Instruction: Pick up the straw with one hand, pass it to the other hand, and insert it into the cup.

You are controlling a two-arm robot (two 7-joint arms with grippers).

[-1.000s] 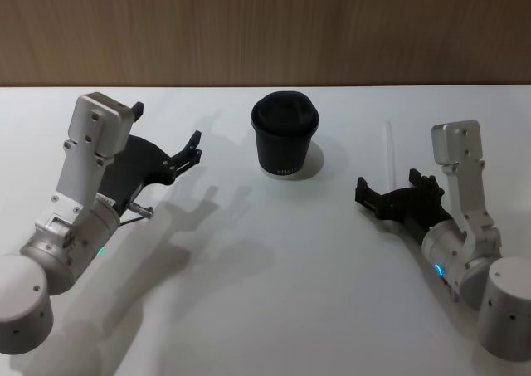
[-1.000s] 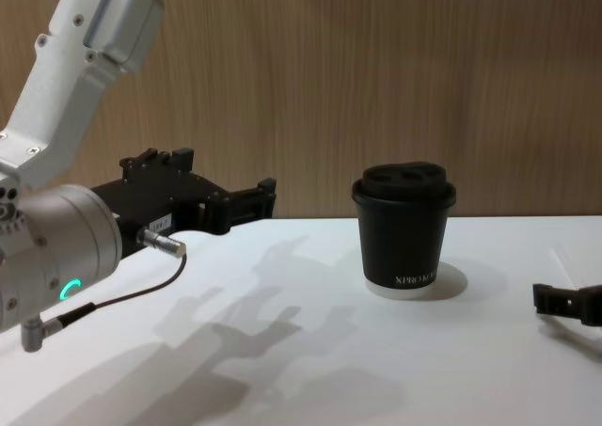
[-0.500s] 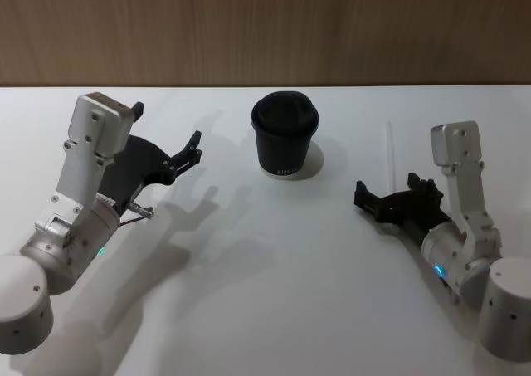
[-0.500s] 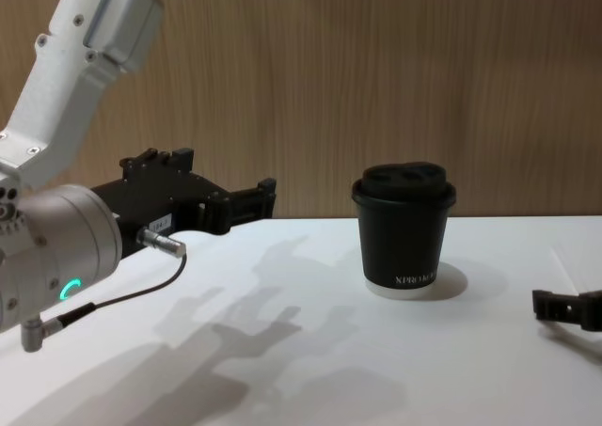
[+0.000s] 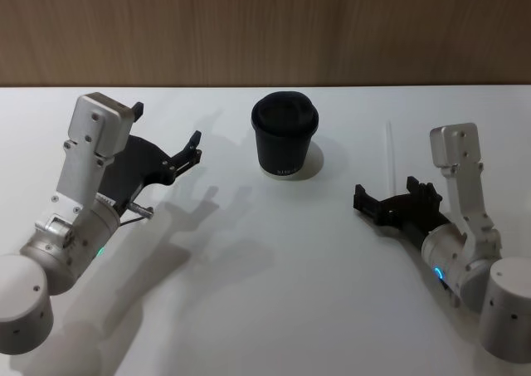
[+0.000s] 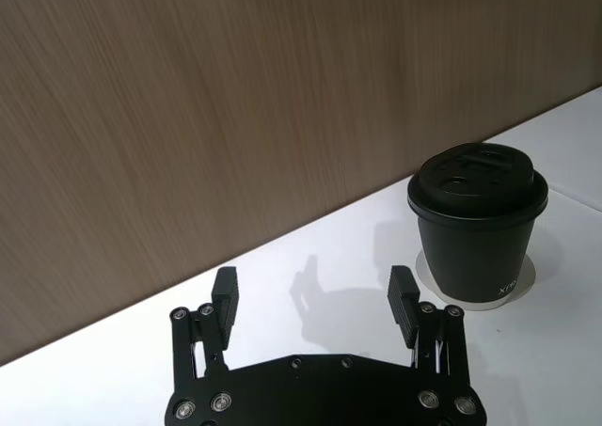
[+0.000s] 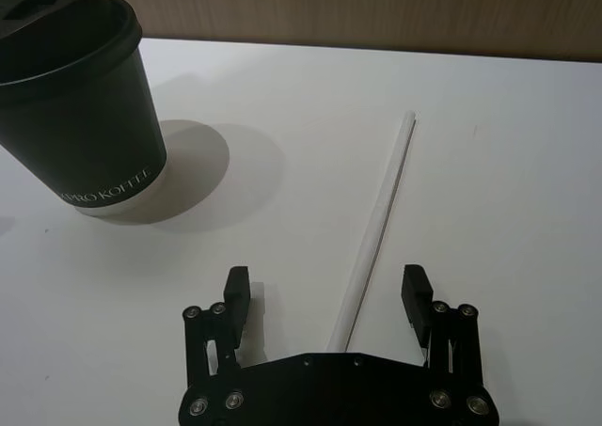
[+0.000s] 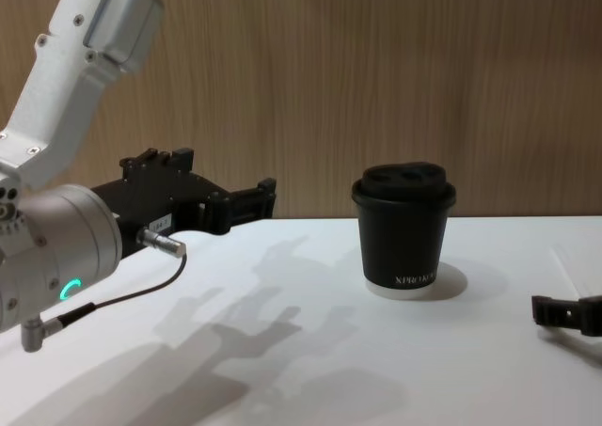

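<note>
1. Two grippers flank the small black paper cup with a domed lid (image 5: 284,139) in the head view. The cup stands near the far edge of the white table (image 5: 265,310). The long, thin white straw (image 5: 389,150) lies flat toward the table's right edge, well apart from the cup. The blocky black right gripper (image 5: 387,192) sits at the straw's near end. The long black left gripper with the silver wrist (image 5: 167,124) hangs over the table's left side.
2. Left wrist view: its fingers are spread wide and grip nothing, with the cup beyond them.
3. Right wrist view: the fingers (image 7: 237,290) are wide apart and empty, and the straw's near end runs between them, off-centre. I judge the step to be the pick. Centre the straw, descend until the pads straddle it, then close gently, since a thin tube may roll or crush.
4. Chest view: the right gripper is low over the table's right edge. Grip so that enough straw protrudes for the handover.
</note>
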